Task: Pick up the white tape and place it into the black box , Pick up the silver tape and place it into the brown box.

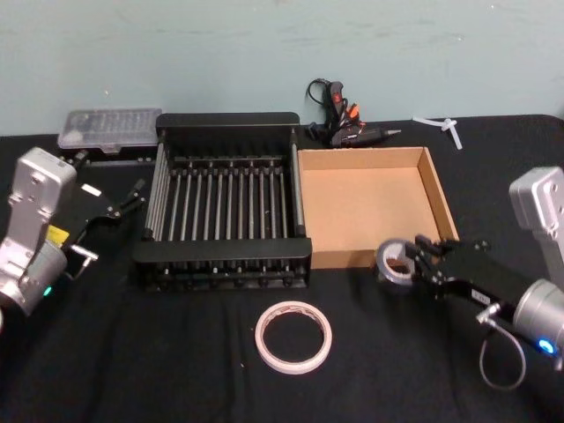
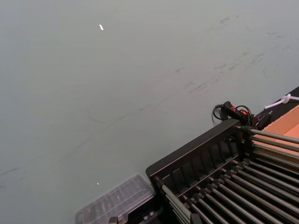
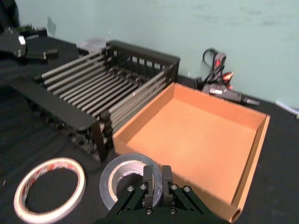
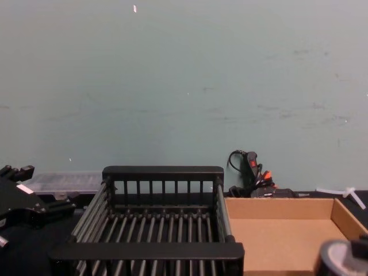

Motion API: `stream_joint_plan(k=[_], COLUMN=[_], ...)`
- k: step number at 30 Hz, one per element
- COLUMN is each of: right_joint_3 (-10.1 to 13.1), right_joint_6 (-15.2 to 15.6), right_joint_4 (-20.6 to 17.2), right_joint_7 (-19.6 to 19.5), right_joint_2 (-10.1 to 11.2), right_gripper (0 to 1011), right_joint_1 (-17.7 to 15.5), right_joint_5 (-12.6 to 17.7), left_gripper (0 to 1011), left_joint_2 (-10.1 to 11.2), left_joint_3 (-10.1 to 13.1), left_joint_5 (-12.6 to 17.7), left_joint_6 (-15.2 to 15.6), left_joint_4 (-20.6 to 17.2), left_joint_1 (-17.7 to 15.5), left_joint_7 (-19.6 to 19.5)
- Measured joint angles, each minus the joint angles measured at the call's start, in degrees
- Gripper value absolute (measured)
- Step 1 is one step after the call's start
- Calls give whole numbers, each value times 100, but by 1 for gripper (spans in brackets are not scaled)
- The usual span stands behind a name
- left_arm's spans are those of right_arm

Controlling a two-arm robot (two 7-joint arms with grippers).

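Pinching the silver tape [image 1: 395,261], the right claw [image 1: 419,261] sits beside the brown box [image 1: 441,189]; white tape [image 1: 293,336] nearby.

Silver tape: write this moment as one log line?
right gripper: shut on silver tape | near brown box | white tape: on table | left gripper: idle

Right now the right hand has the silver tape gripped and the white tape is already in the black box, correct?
Not quite. The right hand does grip the silver tape, but the white tape is not in the black box; the head view shows it lying on the table in front of that box.
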Motion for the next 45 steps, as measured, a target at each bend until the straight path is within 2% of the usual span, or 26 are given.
stream_joint_plan(k=[9,15,16,23,24,31,32,40,45], right_joint_3=[-50,-169,-169,-307,-307,-445,-445,-570,-597], right_joint_6=[-90,-126,-126,-110,-110,-42,-42,-43,-47], right_joint_4=[217,557,557,1196,1196,1905,1905,2765,3136], right_joint_7=[-60,-144,-144,-247,-247,-312,-312,-386,-417], right_joint_2=[-140,-324,-324,-644,-644,-938,-938,-1290,-1441], right_gripper=[125,125,125,125,125,125,125,125,125], right_joint_1=[458,935,935,1567,1567,2110,2110,2595,2766], right_joint_5=[1,-120,-120,-282,-282,-464,-464,-730,-842], left_gripper=[1001,1002,1001,1001,1001,1001,1001,1001,1001], left_joint_2=[0,0,0,0,0,0,0,0,0], left_joint_3=[0,0,0,0,0,0,0,0,0], left_joint_5=[0,0,0,0,0,0,0,0,0], left_joint_6=[0,0,0,0,0,0,0,0,0], left_joint_4=[0,0,0,0,0,0,0,0,0], left_joint_1=[0,0,0,0,0,0,0,0,0], left_joint_7=[0,0,0,0,0,0,0,0,0])
